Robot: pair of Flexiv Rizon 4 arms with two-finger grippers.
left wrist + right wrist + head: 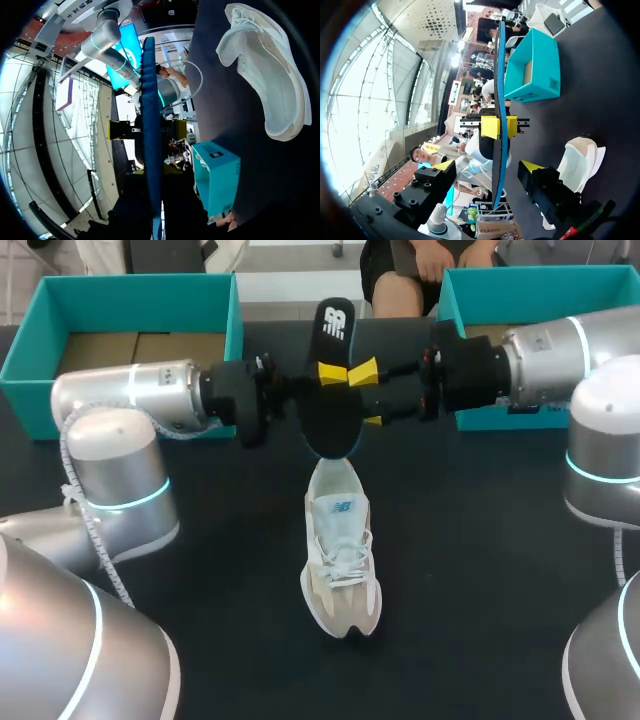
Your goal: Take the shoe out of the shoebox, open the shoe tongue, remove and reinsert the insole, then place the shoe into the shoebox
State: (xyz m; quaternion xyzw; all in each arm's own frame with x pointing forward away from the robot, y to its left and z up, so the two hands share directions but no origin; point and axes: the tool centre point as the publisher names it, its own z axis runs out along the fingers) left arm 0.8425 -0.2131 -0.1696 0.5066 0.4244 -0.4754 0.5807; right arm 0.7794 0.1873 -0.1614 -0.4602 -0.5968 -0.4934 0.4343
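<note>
left gripper [501, 126] pinching insole [499, 75], right wrist view

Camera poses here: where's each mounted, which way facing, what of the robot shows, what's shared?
Head view: above and behind, looking down on the table; both arms enter from the sides, meeting at the insole near the shoe.
Right wrist view: on the right wrist, the open right gripper straddling the insole, facing the left gripper shut on it.
Left wrist view: on the left wrist, looking along the insole's edge at the right gripper; the left gripper only a dark shape.
Shared: insole and shoe, all three.
</note>
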